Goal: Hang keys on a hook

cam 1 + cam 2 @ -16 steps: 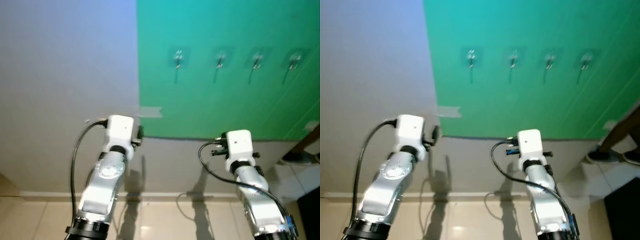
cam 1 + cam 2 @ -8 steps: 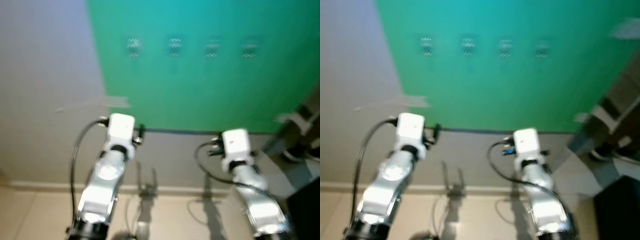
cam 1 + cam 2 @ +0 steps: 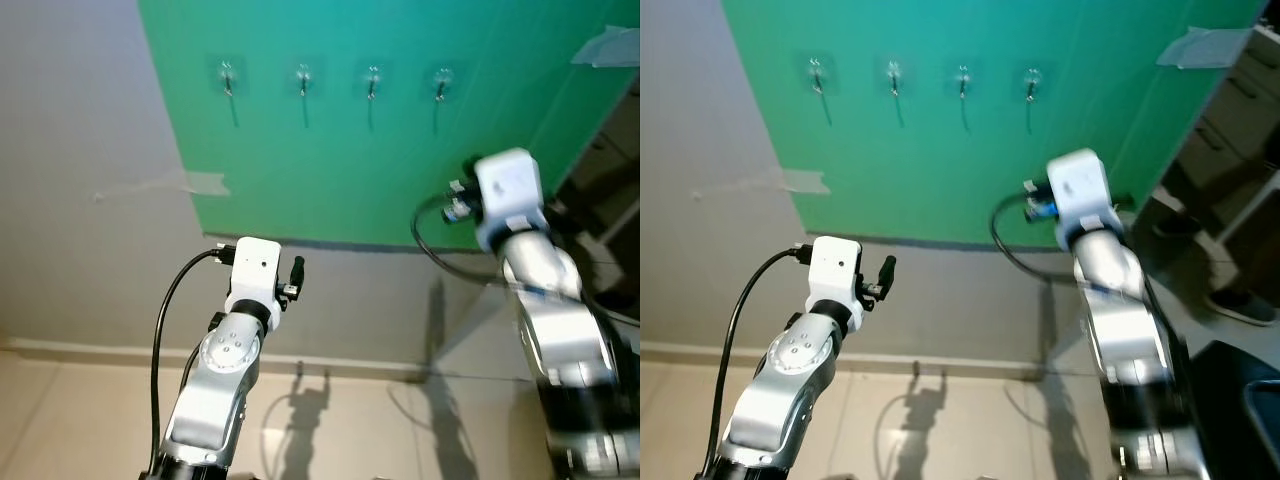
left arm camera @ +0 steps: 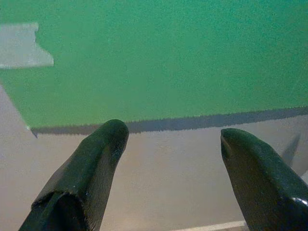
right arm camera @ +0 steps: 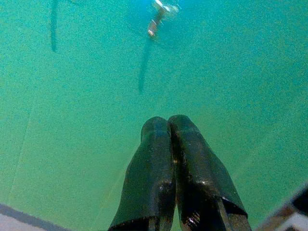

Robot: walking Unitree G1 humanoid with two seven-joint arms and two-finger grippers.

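Note:
Four small metal hooks sit in a row near the top of a green panel on the wall. My right arm is raised in front of the panel, below the rightmost hook. Its wrist view has my right gripper shut, fingers pressed together, pointing at the panel under a hook; I make out no keys between them. My left arm is lower, at the panel's bottom edge. My left gripper is open and holds nothing.
Tape pieces hold the panel's left edge and its right edge. Grey wall lies left of and below the panel, with a skirting and tiled floor beneath. Dark furniture and a black box stand at the right.
The view has swung, so the hooks now sit further left and higher. My right arm has risen from waist height up in front of the panel. The left arm has moved but kept its height.

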